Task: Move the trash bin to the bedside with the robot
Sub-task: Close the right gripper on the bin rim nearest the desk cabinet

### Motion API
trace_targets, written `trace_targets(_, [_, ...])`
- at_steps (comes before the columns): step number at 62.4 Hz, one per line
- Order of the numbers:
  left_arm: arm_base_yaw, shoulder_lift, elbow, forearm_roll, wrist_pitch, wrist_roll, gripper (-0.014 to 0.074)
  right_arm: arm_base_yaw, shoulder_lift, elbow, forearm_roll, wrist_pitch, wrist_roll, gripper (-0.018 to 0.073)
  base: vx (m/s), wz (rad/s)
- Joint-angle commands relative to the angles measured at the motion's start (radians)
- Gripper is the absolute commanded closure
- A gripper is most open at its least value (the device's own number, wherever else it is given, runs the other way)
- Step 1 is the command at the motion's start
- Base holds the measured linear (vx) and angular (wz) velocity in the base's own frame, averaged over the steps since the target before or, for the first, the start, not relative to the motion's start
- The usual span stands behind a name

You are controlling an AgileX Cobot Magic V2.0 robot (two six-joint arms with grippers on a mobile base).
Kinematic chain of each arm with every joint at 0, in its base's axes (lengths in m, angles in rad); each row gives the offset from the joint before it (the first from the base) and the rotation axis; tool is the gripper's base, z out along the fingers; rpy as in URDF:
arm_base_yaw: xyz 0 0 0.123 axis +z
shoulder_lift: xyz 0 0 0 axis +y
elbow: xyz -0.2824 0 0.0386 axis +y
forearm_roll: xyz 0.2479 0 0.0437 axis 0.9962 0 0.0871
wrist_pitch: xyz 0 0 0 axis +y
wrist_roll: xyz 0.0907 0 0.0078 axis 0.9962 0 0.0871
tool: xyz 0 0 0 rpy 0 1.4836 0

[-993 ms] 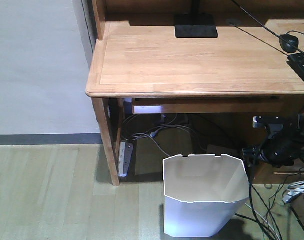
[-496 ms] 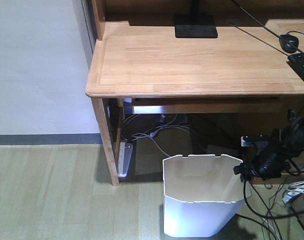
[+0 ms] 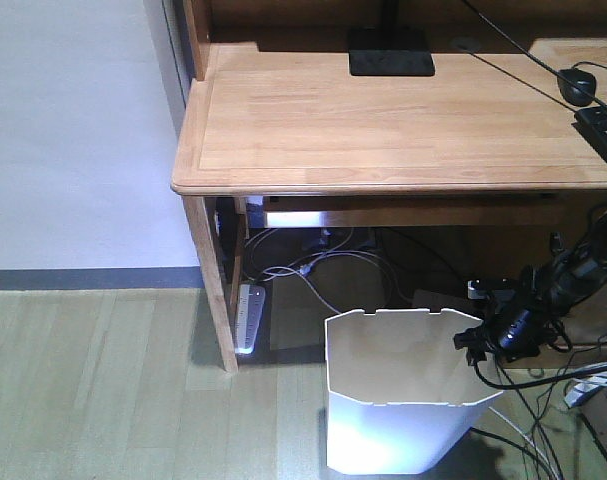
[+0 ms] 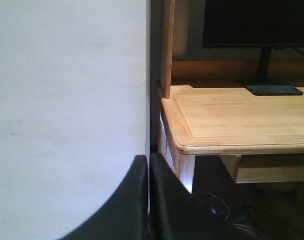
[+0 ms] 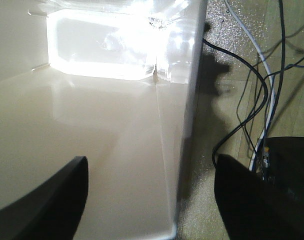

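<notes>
The white trash bin [image 3: 403,400] stands upright on the wooden floor in front of the desk, its angular rim open to the top. My right gripper [image 3: 475,349] hangs at the bin's right rim. In the right wrist view this gripper [image 5: 150,160] is open and straddles the bin's right wall [image 5: 188,120], one finger [image 5: 56,195] over the inside and the other finger [image 5: 252,200] outside over the floor. My left gripper [image 4: 147,159] is shut on nothing, held up facing the white wall beside the desk. The bedside is out of view.
The light wooden desk [image 3: 383,120] carries a monitor base [image 3: 390,55], a mouse [image 3: 575,85] and a keyboard [image 3: 605,128]. Its left leg [image 3: 215,290] stands left of the bin. A power strip [image 3: 247,315] and loose cables [image 3: 543,425] lie on the floor around the bin.
My right arm has come down and to the left, from beside the desk's underside to the bin's right rim. The bin has stayed in place.
</notes>
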Motion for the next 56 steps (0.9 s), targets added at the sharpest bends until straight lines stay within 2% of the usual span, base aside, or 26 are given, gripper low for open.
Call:
trace_targets(1, [-0.006,-0.011,0.030,-0.003,-0.078,-0.009,0.0602,-0.015,-0.031,-0.064,0.003,0.034,-0.010,0.0063,0.00,0.00])
trace_targets(16, [-0.006,-0.011,0.030,-0.003,-0.078,-0.009,0.0602,-0.046,0.016,-0.133,0.019,0.045,-0.030,0.0063,0.00,0.00])
trace_targets(43, [-0.006,-0.011,0.030,-0.003,-0.078,-0.009,0.0602,-0.046,0.142,-0.279,0.031,0.084,-0.041,0.0065,0.00,0.00])
trace_targets(51, [-0.006,-0.011,0.030,-0.003,-0.078,-0.009,0.0602,-0.046,0.177,-0.341,0.035,0.123,-0.041,0.0095,0.00,0.00])
trace_targets(56, [-0.006,-0.011,0.030,-0.003,-0.078,-0.009,0.0602,-0.046,0.195,-0.381,0.043,0.149,-0.041,0.0148,0.00,0.00])
